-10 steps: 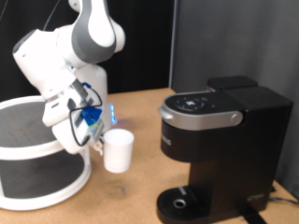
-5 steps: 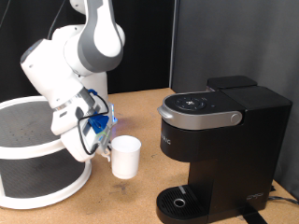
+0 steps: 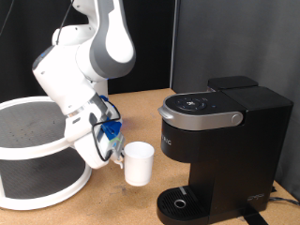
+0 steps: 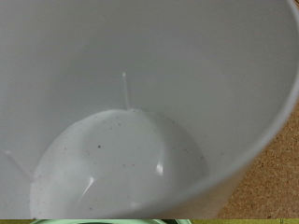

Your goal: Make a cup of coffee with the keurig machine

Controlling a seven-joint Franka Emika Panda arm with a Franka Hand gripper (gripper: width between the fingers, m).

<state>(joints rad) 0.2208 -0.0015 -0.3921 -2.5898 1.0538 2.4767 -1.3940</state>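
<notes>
One gripper (image 3: pixel 119 157) held the cup (image 3: pixel 139 162) above the table (image 3: pixel 141 103), fingers closed on it, just beside the keurig machine (image 3: pixel 220 150).

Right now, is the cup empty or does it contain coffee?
Empty: the wrist view looks into the cup and shows a bare white bottom.

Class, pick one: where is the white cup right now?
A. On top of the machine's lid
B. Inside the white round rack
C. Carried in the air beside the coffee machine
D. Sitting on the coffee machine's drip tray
C: the cup hangs at the claw, off the table, on the exterior view's left of the keurig machine, short of its drip tray.
</notes>
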